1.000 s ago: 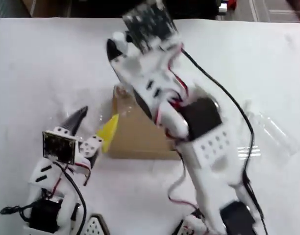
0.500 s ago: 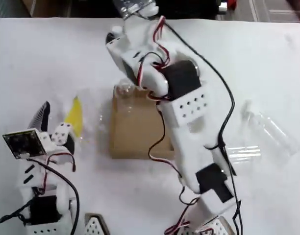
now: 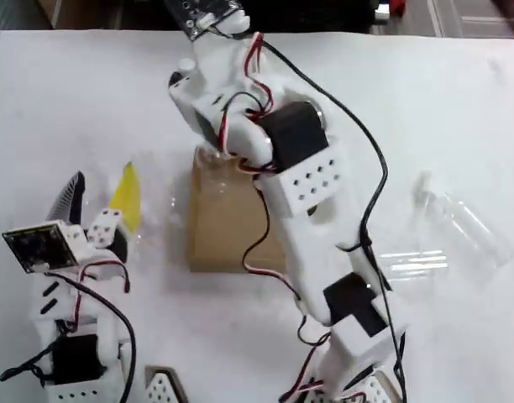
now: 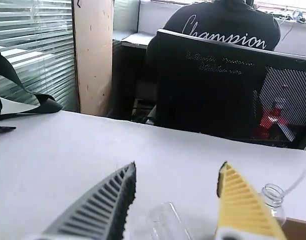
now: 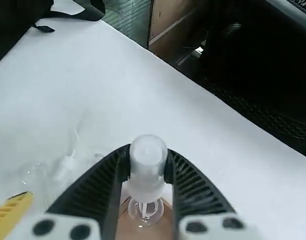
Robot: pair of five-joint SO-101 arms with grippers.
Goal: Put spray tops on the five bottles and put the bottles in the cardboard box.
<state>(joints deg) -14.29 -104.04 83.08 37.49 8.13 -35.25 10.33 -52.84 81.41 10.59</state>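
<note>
Right gripper (image 5: 148, 151) is pinching a light, likely slippery plastic spray top (image 5: 147, 172) across its cap, above the cardboard box's (image 3: 228, 227) far edge, while left gripper (image 4: 178, 167) is gaping wide, empty.

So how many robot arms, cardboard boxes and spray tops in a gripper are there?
Robot arms: 2 (left arm, right arm)
Cardboard box: 1
Spray top held in the right gripper: 1
Total: 4
</note>
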